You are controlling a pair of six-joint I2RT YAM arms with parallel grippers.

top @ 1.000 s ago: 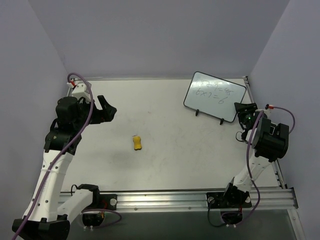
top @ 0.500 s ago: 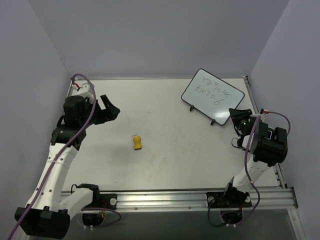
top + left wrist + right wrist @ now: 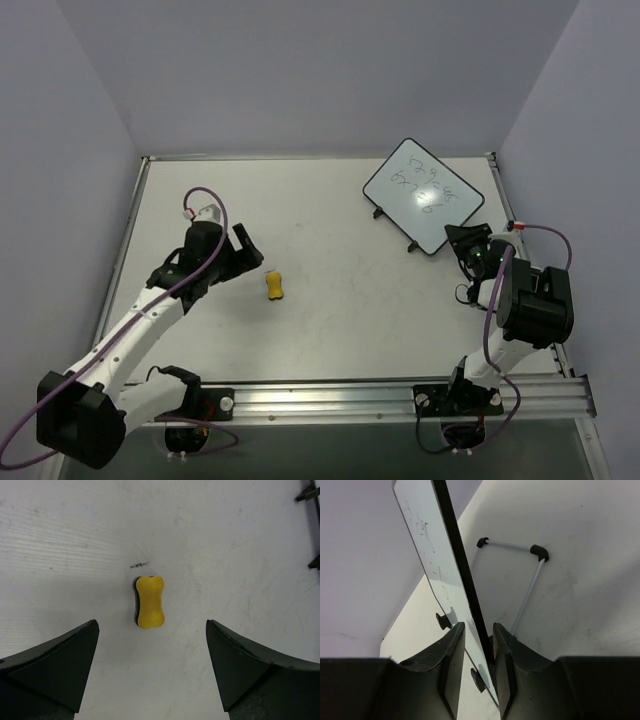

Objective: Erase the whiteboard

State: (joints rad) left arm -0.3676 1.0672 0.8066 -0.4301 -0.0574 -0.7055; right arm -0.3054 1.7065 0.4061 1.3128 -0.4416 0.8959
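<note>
yellow eraser (image 3: 149,602) lies ungrabbed under my wide-open left gripper (image 3: 249,250), my right gripper (image 3: 465,240) pinches the whiteboard (image 3: 422,193) edge, no writing wiped yet.

This is a robotics lab cell rather than a lived-in room. A white table (image 3: 330,330) is boxed in along its left, far and right edges by lavender walls (image 3: 320,70) (flat panels, one colour throughout). A metal rail (image 3: 330,398) runs along the near edge, and bolted to it are the left arm (image 3: 140,320) and the right arm (image 3: 530,305), each trailing a purple cable (image 3: 203,190). A whiteboard (image 3: 422,195) stands near the far right corner, and a yellow eraser (image 3: 275,286) lies near the middle.
</note>
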